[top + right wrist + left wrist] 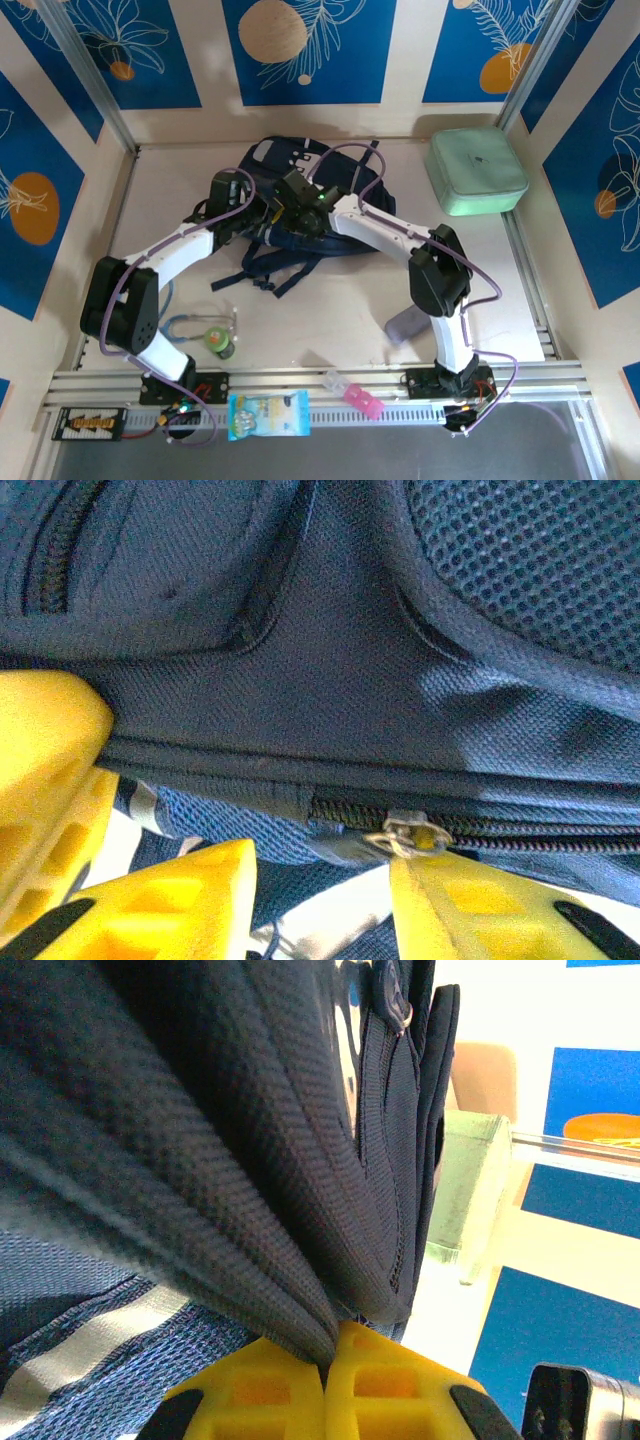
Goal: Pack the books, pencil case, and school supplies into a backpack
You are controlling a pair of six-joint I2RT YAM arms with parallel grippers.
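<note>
**Claw pair on the backpack (290, 160): left clenched, right spread**

Top view: backpack lies at the back-centre of the bench (330, 310), straps trailing toward the arms. Left arm (190, 240) and right arm (380, 225) converge on its near edge. Mint-green case (477, 170) sits well apart at the back right corner. Small loose items lie near the arm bases.

Left wrist: left claw (325, 1372) is clenched, its yellow fingers meeting on a fold of navy backpack fabric. The green case shows beyond the fabric.

Right wrist: right claw (320, 855) is released, jaws apart and grasping nothing. It sits against the backpack's zip seam, with the metal zip pull (405, 835) just at one fingertip.
</note>
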